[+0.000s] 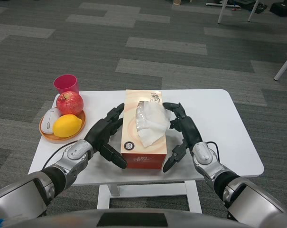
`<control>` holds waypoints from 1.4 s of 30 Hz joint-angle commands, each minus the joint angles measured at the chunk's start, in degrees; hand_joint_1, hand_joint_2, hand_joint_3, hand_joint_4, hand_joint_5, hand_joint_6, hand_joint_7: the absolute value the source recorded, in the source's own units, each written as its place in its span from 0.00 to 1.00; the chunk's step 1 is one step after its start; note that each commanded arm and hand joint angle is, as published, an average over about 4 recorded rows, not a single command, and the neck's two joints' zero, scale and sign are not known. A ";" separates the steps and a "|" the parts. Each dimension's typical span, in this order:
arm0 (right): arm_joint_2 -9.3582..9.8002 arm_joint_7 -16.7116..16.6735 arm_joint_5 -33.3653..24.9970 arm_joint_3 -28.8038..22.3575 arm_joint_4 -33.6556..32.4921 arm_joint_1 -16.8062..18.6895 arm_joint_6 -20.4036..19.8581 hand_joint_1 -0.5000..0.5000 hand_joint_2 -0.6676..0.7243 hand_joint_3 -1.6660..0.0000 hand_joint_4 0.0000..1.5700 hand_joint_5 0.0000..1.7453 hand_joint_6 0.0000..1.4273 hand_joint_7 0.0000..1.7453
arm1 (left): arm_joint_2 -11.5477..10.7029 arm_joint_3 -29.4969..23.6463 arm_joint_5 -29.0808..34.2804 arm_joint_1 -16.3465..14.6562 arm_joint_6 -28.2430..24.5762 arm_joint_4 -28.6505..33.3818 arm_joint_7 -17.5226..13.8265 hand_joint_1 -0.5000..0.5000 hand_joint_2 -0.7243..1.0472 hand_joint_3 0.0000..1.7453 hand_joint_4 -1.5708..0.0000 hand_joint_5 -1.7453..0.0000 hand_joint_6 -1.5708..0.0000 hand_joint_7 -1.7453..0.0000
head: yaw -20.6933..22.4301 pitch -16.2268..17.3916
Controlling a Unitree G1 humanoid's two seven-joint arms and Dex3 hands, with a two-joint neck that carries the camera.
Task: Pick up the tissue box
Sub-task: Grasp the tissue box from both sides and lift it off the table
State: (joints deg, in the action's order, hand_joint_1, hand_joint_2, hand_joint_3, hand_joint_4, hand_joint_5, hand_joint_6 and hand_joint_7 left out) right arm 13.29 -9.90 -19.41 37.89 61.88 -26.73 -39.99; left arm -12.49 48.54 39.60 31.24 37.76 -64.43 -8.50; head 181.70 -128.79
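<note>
The tissue box (144,128) lies flat near the middle of the white table (219,123), its long side running away from the robot and its near end close to the front edge. It is orange and cream, and a white tissue (152,122) billows from the slot in its top. The left hand (105,135) stands just beside the box's left side, fingers spread apart and holding nothing; whether the fingertips touch the cardboard cannot be told. The right hand (182,133) mirrors it on the right side, fingers likewise spread and empty, curving toward the box with a small gap showing near the lower corner.

Farther left, at the table's left edge, an orange plate (46,134) carries a red apple (69,102), a yellow lemon (67,126) and a white computer mouse (50,119). A pink cup (66,84) stands just behind the plate at the back corner.

The floor around is grey carpet (157,42) in striped tiles of lighter and darker tone. White furniture legs (222,12) show at the top right.
</note>
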 commanded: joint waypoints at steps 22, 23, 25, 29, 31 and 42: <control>-1.47 1.55 1.13 1.31 -2.69 -1.00 -1.06 0.33 0.77 1.00 0.98 0.72 0.02 0.48 | 0.54 -0.28 0.48 1.45 1.53 6.12 -0.24 1.00 0.45 0.00 1.00 0.82 1.00 0.98 | -0.02 -0.34; -1.42 1.55 1.13 1.31 -2.80 -1.02 -1.06 0.33 0.77 1.00 0.97 0.72 0.02 0.48 | 0.52 -0.33 0.48 1.45 1.53 6.34 -0.29 1.00 0.45 0.00 1.00 0.82 1.00 0.99 | -0.03 -0.35; -1.36 1.55 1.13 1.31 -2.99 -1.09 -1.06 0.33 0.77 1.00 0.96 0.72 0.02 0.48 | 0.45 -0.39 0.50 1.45 1.53 6.75 -0.35 1.00 0.45 0.00 1.00 0.82 1.00 0.98 | -0.05 -0.36; -1.27 1.55 1.13 1.28 -3.35 -1.20 -1.06 0.33 0.77 1.00 0.96 0.72 0.02 0.48 | 0.30 -0.48 0.57 1.43 1.57 7.37 -0.38 1.00 0.45 0.00 1.00 0.82 1.00 0.98 | 0.02 -0.38; -1.23 1.55 1.13 1.24 -3.54 -1.22 -1.06 0.33 0.77 1.00 0.96 0.72 0.02 0.48 | 0.25 -0.55 0.57 1.38 1.57 7.72 -0.38 1.00 0.45 0.00 1.00 0.82 1.00 0.99 | 0.03 -0.37; -0.90 1.55 1.13 0.29 -5.61 -0.91 -1.06 0.33 0.73 1.00 0.87 0.72 0.02 0.48 | -0.23 -1.73 0.66 0.81 1.61 10.42 -0.42 1.00 0.45 0.00 1.00 0.82 1.00 0.98 | 0.26 -0.81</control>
State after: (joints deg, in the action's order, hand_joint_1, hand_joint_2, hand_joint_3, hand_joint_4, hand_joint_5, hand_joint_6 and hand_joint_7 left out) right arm 13.95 -10.48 -19.93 36.91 57.68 -27.43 -40.64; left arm -14.28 47.00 40.82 31.03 37.69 -57.12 -7.81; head 181.93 -129.57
